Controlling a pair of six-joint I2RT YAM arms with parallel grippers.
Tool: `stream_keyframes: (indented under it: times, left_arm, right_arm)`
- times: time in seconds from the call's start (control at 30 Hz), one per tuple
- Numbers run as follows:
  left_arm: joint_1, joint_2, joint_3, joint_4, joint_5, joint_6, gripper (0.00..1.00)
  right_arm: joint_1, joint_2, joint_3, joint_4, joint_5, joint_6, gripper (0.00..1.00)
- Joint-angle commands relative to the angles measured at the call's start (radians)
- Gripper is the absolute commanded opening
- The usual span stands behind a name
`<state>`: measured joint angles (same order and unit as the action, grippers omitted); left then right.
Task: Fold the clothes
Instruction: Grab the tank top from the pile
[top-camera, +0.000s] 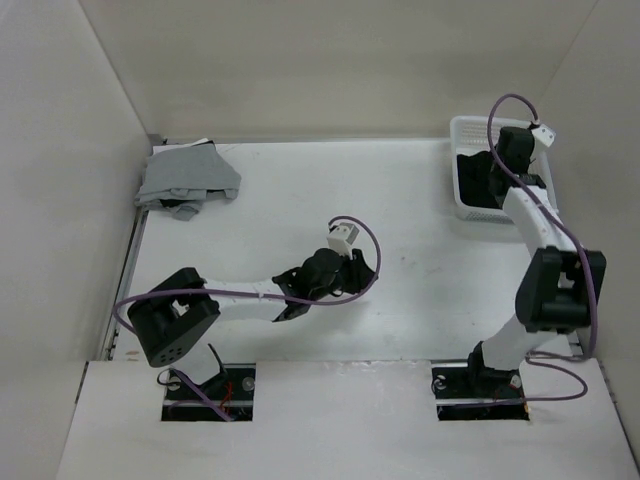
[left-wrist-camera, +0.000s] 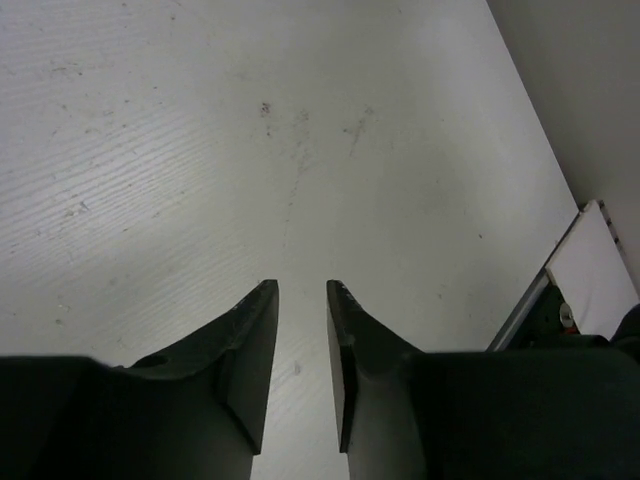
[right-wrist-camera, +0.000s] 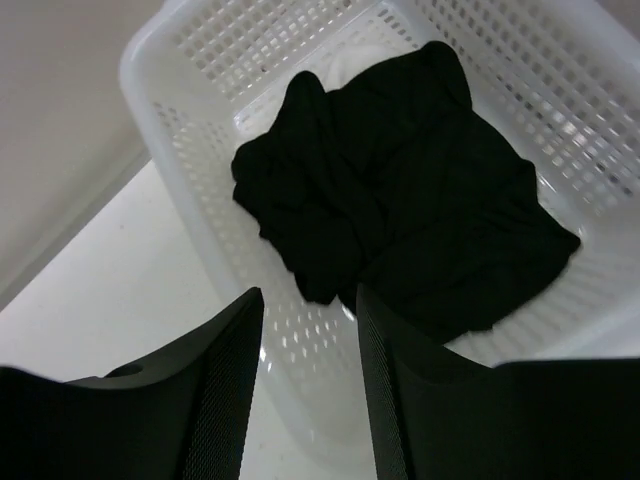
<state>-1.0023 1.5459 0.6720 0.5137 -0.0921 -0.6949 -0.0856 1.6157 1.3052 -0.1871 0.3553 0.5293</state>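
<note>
A black garment (right-wrist-camera: 400, 200) is seen crumpled in a white basket (right-wrist-camera: 190, 60), which is set at the far right corner of the worktop (top-camera: 300, 190). The garment is bunched into loose folds and most of the basket's floor is covered by it. A patch of white fabric (right-wrist-camera: 345, 70) is exposed beneath it at one end of the basket. The right arm (top-camera: 540, 240) is raised from its base at the near edge and reached out to that far right corner. The right pincer (right-wrist-camera: 308, 295) is held over the basket, above the black garment. Its fingers are partly open and nothing is gripped between them; the basket's latticed wall and the edge of the cloth are seen through the gap.

Grey garments (top-camera: 190, 175) are laid in a flat pile at the far left corner of the worktop, with a darker piece showing at the pile's near edge. The left arm (top-camera: 240, 295) is stretched low across the middle of the worktop, well apart from both the pile and the basket. The left pincer (left-wrist-camera: 302, 285) is pointed toward the bare white surface. Its fingers are drawn close, with only a narrow gap left between them, and nothing is held in that gap. Faint scuffs and specks are seen on the surface ahead of the fingers
</note>
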Motion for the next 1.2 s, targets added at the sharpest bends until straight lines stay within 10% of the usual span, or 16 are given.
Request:
stream_keyframes:
  times: [0.0,0.3,0.77,0.9,1.17]
  left_arm:
    - [-0.003,-0.041,-0.044,0.101,0.042,-0.006,0.42]
    - [0.061,-0.067,-0.103,0.137,0.075,-0.028,0.52]
    - [0.132,-0.049,-0.1,0.166,0.155,-0.072,0.53]
    - [0.135,-0.047,-0.1,0.164,0.16,-0.08,0.53]
    - [0.138,-0.058,-0.091,0.157,0.154,-0.092,0.53]
  right_arm:
    - [-0.074,0.241,0.25,-0.031,-0.104,-0.012,0.51]
    - [-0.15,0.591,0.644,-0.205,-0.102,-0.068,0.53]
    - [-0.159,0.71,0.686,-0.264,-0.188,-0.068,0.41]
    - [-0.159,0.636,0.594,-0.174,-0.159,-0.02,0.02]
    - [-0.109,0.192,0.323,0.113,-0.084,0.031,0.0]
